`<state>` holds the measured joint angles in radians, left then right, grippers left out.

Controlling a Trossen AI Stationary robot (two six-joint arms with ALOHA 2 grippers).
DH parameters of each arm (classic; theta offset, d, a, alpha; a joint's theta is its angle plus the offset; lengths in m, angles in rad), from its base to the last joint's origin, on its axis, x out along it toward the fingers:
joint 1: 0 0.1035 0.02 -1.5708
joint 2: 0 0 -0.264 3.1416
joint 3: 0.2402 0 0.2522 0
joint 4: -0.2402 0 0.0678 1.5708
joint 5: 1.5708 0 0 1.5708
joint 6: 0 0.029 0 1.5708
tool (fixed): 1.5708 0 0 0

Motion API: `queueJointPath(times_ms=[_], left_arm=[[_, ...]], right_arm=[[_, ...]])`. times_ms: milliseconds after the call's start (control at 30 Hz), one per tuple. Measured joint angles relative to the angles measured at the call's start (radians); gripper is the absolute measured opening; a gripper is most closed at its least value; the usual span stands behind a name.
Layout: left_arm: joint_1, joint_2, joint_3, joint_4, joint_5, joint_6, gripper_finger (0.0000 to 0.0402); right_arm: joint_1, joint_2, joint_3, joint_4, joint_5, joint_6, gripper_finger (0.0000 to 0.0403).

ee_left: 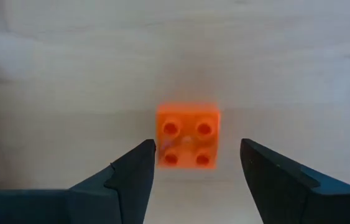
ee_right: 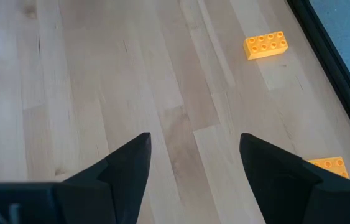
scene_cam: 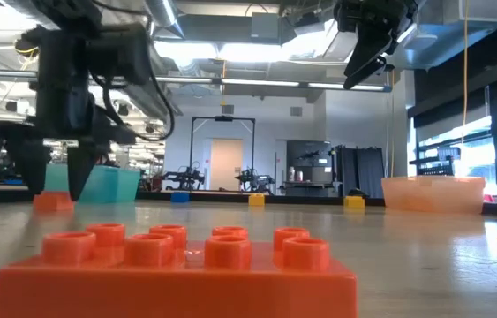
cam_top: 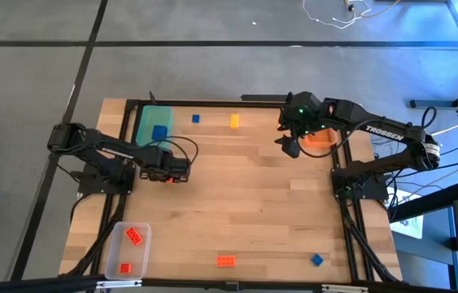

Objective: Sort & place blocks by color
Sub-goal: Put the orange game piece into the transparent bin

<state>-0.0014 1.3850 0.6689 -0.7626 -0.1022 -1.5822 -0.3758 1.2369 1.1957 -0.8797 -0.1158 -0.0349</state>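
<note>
Between fingers: red-orange block [ee_left: 188,144], untouched.
Left gripper [ee_left: 197,163]: spread, straddling block.
Advice: descend centred, close squarely.
Right gripper [ee_right: 194,155]: spread, waiting.

We see bare table [cam_top: 253,195] across the middle; only an orange block [ee_left: 187,135] sits between the left gripper's [ee_left: 193,163] spread jaws.

I see a red-orange block [ee_left: 188,136] on my pale wooden table [cam_top: 253,203], yellow-orange blocks [ee_right: 265,45], and green [cam_top: 154,122], orange [cam_top: 320,138] and clear trays [cam_top: 115,244].
</note>
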Motion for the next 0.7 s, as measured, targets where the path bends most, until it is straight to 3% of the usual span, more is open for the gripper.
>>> queueJointPath(times_ms=[267,500,700], left_arm=[[0.038,0.116,0.007,0.015,0.076,-0.008,0.0228],[0.039,0.12,0.008,0.026,0.068,-0.001,0.0226],[0.039,0.121,0.008,0.029,0.079,0.045,0.0179]], right_arm=[[0.0,0.0,0.0,0.0,0.0,0.0,0.0245],[0.0,0.0,0.0,0.0,0.0,0.0,0.0245],[0.0,0.0,0.0,0.0,0.0,0.0,0.0245]])
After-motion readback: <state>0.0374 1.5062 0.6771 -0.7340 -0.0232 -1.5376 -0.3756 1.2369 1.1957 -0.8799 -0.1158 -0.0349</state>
